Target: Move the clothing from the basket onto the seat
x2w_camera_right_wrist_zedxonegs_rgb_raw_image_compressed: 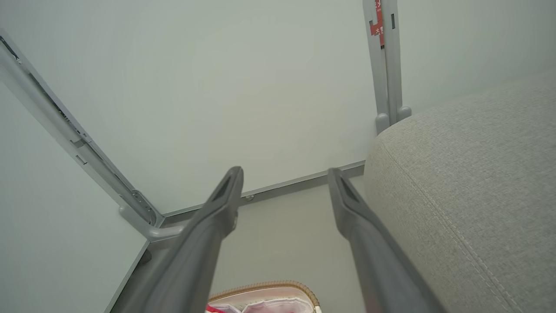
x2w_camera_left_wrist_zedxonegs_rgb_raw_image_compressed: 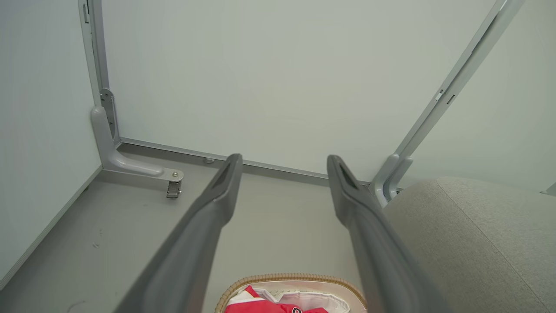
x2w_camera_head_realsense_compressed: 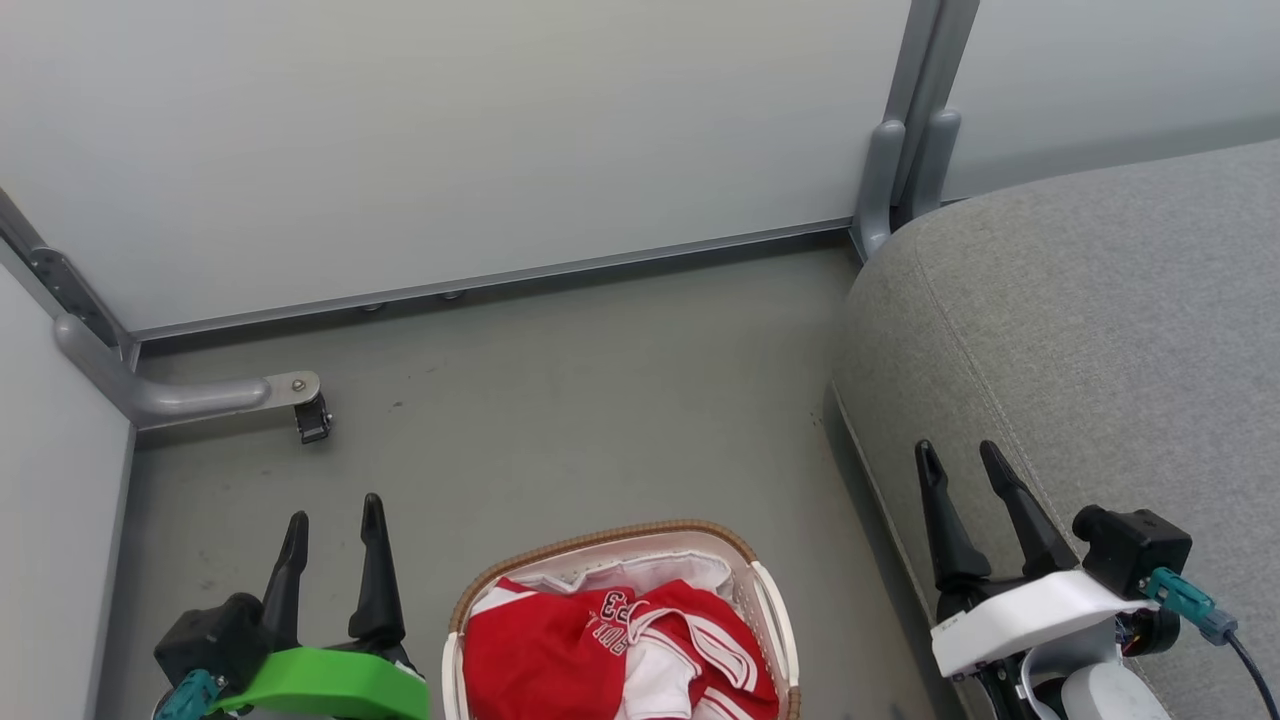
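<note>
1. My left gripper (x2w_camera_head_realsense_compressed: 335, 510) hangs at the lower left above the floor (x2w_camera_head_realsense_compressed: 560, 400), jaws spread wide with nothing between them.
2. My right gripper (x2w_camera_head_realsense_compressed: 958, 450) sits at the lower right, over the front edge of the seat (x2w_camera_head_realsense_compressed: 1100, 330). Its jaws are likewise released and empty.
3. The basket (x2w_camera_head_realsense_compressed: 600, 537) stands on the floor between the two grippers, at the bottom of the head view, its near half cut off by the frame.
4. The clothing (x2w_camera_head_realsense_compressed: 600, 660) lies bundled inside the basket. A red jersey (x2w_camera_head_realsense_compressed: 530, 655) with lettering is on the left, and a red-and-white piece with striped trim (x2w_camera_head_realsense_compressed: 715, 640) is on the right, crumpled against it. A white liner (x2w_camera_head_realsense_compressed: 640, 572) shows behind them at the far rim.
5. The seat rises to the right of the basket, with a narrow strip of floor between them. Its rounded side wall stands between the basket and the cushion's top.
6. A pale wall panel (x2w_camera_head_realsense_compressed: 450, 130) closes the far side of the floor.
7. A grey upright post (x2w_camera_head_realsense_compressed: 905, 150) stands at the seat's far corner.
8. A grey bracket foot (x2w_camera_head_realsense_compressed: 200, 395) with a small dark fitting at its tip juts from the left corner onto the floor, beyond my left gripper and well apart from the basket.
</note>
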Tool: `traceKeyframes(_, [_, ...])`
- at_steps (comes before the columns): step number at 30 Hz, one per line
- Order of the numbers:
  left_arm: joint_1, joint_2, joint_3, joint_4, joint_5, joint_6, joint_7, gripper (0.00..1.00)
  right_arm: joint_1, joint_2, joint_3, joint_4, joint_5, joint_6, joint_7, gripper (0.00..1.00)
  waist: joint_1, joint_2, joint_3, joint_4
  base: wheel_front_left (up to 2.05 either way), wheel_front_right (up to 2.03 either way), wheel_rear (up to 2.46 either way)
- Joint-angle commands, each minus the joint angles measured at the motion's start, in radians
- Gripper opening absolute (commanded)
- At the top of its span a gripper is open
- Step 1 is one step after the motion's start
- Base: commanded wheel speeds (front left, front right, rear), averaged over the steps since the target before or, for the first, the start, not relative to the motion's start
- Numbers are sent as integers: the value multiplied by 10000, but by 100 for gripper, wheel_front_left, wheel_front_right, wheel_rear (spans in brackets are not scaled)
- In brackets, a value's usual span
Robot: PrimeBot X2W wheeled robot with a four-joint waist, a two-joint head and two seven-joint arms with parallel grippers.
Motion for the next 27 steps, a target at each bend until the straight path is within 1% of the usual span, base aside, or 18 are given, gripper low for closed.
traceKeyframes(1, [139,81,-26,-5,222,64,-74,100,56,-55,34,-106,-243,3,-87,100,0,0,0,6,0,0,0])
traceKeyframes(27, [341,93,-148,455,1674,176,-574,100,145,-83,408,154,-2033,2,-583,100,0,0,-47,157,0,0,0])
